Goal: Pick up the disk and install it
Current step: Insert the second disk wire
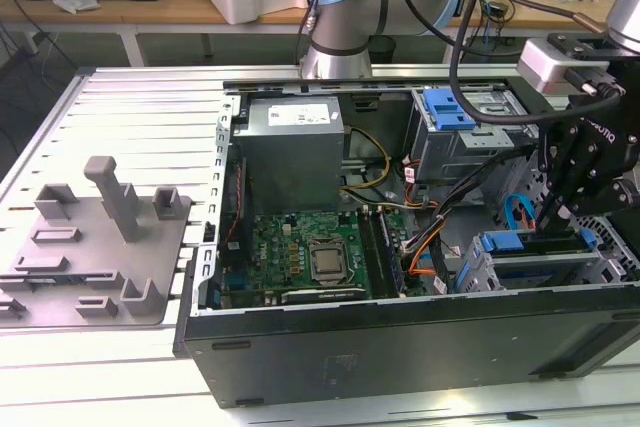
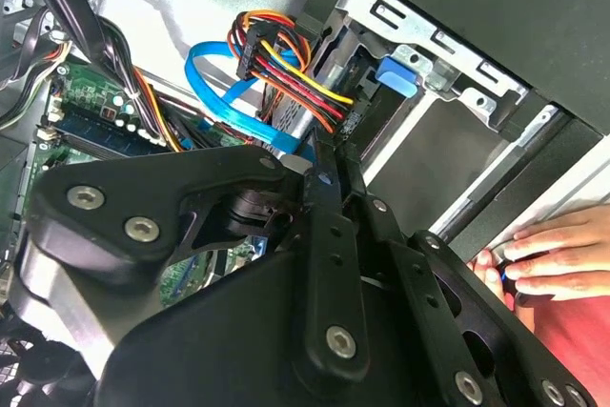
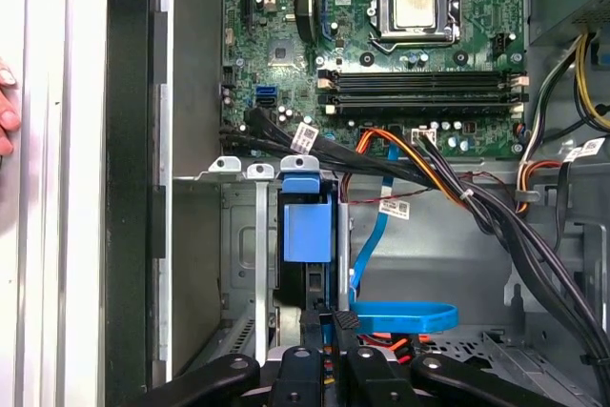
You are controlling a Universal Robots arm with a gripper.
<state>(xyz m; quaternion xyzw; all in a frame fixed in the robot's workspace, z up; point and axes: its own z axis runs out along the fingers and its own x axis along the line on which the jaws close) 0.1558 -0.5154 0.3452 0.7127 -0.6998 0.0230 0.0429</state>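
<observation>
The disk stands on edge inside the grey drive cage at the front corner of the open computer case, on the exterior view's right. Its blue bracket shows in the first wrist view, seated in the cage slot. My gripper is closed on the disk. Its black fingers sit close together at the disk's end, with no gap visible between them in the second wrist view.
A blue flat cable loops beside the cage, and orange, red and yellow wires run close by. The motherboard, the grey power supply box and a second cage with a blue latch fill the case. A person's hand is beyond its edge.
</observation>
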